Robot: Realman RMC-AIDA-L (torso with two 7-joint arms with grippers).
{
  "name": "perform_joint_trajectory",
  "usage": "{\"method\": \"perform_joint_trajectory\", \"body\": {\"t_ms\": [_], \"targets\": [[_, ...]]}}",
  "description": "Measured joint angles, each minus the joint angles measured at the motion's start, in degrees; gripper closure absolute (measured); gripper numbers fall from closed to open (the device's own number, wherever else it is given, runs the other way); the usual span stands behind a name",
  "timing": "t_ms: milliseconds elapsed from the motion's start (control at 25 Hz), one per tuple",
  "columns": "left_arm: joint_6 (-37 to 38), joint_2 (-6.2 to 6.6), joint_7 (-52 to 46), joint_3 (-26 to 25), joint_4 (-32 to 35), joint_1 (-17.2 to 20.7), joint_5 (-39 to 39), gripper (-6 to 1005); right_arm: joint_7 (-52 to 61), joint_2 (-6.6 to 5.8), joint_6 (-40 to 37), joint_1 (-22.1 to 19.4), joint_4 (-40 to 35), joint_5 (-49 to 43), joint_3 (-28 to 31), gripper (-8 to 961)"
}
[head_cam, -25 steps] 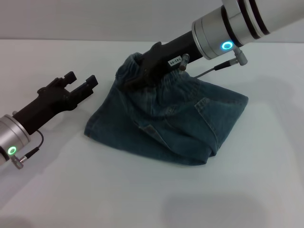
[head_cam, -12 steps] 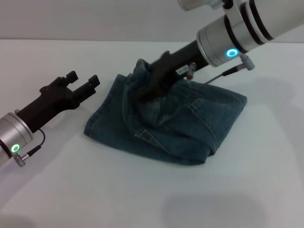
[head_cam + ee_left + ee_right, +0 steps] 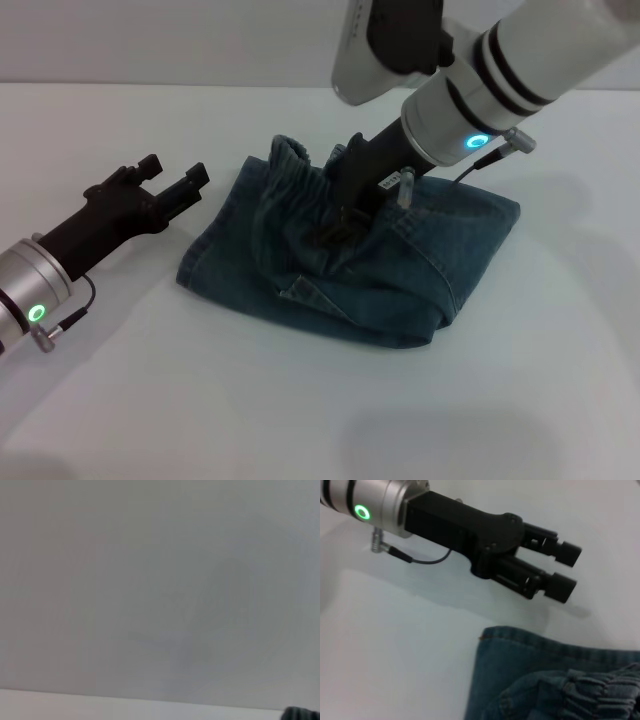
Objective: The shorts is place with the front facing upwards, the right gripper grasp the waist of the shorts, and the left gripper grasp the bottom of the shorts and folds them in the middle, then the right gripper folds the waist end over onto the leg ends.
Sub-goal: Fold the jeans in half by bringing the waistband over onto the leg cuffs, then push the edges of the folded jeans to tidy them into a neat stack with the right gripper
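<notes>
A: Start at the fingers. The right gripper (image 3: 335, 225) is pressed down into the shorts (image 3: 400, 270) just below the waist of the shorts (image 3: 300, 180); from the head view I think it is part open against the denim, but the cloth hides the tips, so I cannot tell for sure.

B: And the left gripper (image 3: 175, 180)?

A: Its 2 fingers (image 3: 560, 587) are spread and grasp nothing. It hovers over the desk (image 3: 300, 420), just beside the left edge of the shorts.

B: What could go wrong?

A: The waistband is bunched and standing up in a ridge, not laid flat. If the right gripper pulls away here, the band may slump back or land short of the leg ends (image 3: 215, 265), leaving a lumpy, uneven fold. A pull on only 1 layer could also drag the stack apart.

B: Which way do the shorts lie?

A: They sit mid-desk, already doubled. The long axis runs left to right across the desk, with the ruffled band toward the far left and the hem at the near left edge.
</notes>
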Motion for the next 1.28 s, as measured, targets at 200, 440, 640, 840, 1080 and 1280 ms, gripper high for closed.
{"method": "perform_joint_trajectory", "body": {"t_ms": [200, 440, 640, 840, 1080, 1280], "targets": [[-0.23, -0.01, 1.06, -0.38, -0.73, 0.46, -0.04, 186, -0.16, 0.27, 6.75, -3.16, -3.49, 0.65, -3.54, 386], [-1.34, 0.0, 1.59, -0.5, -0.75, 0.49, -0.09, 186, -4.23, 0.16, 15.15, -8.37, -7.18, 10.26, -5.78, 386], [-1.66, -0.08, 1.93, -0.49, -0.8, 0.21, -0.09, 186, -7.68, -0.12, 16.06, -11.97, -10.32, 17.63, -5.22, 386], [-0.49, 0.07, 1.53, -0.43, -1.65, -0.48, -0.1, 186, -9.71, -0.05, 24.25, -19.01, -15.4, 21.78, -5.83, 387], [1.82, 0.08, 1.22, 0.8, -5.45, -2.26, 0.39, 186, -21.91, -0.13, 33.23, -27.88, -15.26, 40.51, -5.31, 387], [2.13, -0.13, 1.11, 4.58, -8.82, -3.84, 0.49, 186, -29.65, -0.32, 29.74, -32.11, -13.35, 52.6, -4.69, 387]]}}
